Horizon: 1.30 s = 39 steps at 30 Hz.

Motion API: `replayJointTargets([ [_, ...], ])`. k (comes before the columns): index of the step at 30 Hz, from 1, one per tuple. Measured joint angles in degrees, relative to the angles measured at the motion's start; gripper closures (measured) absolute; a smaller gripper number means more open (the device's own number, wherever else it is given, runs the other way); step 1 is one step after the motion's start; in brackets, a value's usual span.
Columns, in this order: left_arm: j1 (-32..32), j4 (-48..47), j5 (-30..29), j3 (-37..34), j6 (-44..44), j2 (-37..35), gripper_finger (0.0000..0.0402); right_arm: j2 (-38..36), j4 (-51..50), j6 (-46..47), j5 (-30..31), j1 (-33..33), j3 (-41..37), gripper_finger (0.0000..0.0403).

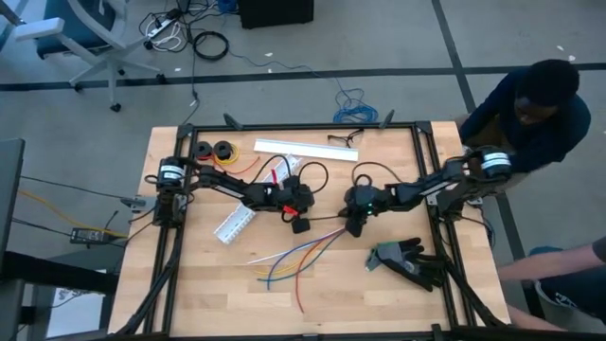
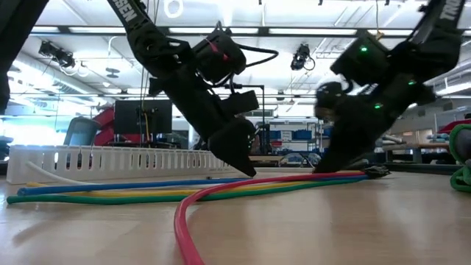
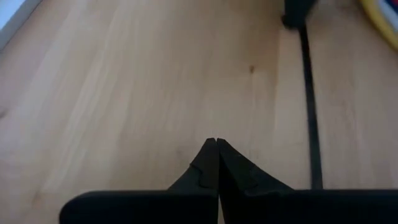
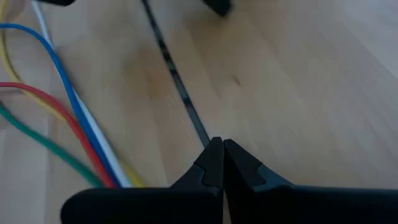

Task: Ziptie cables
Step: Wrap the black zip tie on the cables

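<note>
With my right gripper (image 4: 217,144) pinching the ziptie (image 4: 177,84) and my left gripper (image 3: 215,142) pressed together empty beside it, I judge the strap pickup underway; next, carry it toward the cables (image 1: 289,258) at six o'clock.

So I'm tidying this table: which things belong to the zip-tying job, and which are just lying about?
Job:
cables
ziptie
left claw, shut
right claw, shut at the ziptie's end

Lying about:
black glove
white slotted duct
wire spools
white strip
</note>
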Motion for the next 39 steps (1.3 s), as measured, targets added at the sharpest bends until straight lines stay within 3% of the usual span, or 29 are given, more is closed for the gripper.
replayJointTargets([
  [5, -0.3, -1.8, -2.1, -1.2, 1.0, -6.0, 0.0401, 2.2, 6.4, -8.5, 3.0, 0.0, 3.5, 0.0403],
  [9, -0.4, 2.8, -2.7, -8.7, 1.4, -14.1, 0.0401, -0.7, 8.8, -13.1, 2.9, -0.7, 5.0, 0.0403],
  [15, -0.7, 13.9, -1.8, -24.3, -2.9, -26.3, 0.0401, -2.6, 1.4, -14.7, -0.9, -2.4, 9.8, 0.0403],
  [19, -2.5, 16.9, 1.4, -28.8, -4.4, -29.9, 0.0400, -0.5, -8.9, -18.8, -1.0, -2.6, 18.4, 0.0403],
  [21, -3.4, 17.0, 1.6, -29.4, -4.9, -30.9, 0.0398, 0.6, -8.9, -19.8, -0.9, -2.8, 21.9, 0.0402],
  [26, -5.7, 13.2, -0.5, -29.7, -5.6, -31.8, 0.0395, 5.4, -8.5, -23.4, -0.7, -2.8, 25.8, 0.0380],
  [33, -8.0, 4.0, -6.3, -29.8, -5.6, -33.9, 0.0396, 16.9, -7.3, -23.4, -1.1, -1.3, 31.8, 0.0316],
  [39, -9.2, 7.1, -7.3, -37.9, -8.5, -41.1, 0.0396, 24.4, -6.9, -23.4, -3.2, 0.1, 37.9, 0.0281],
])
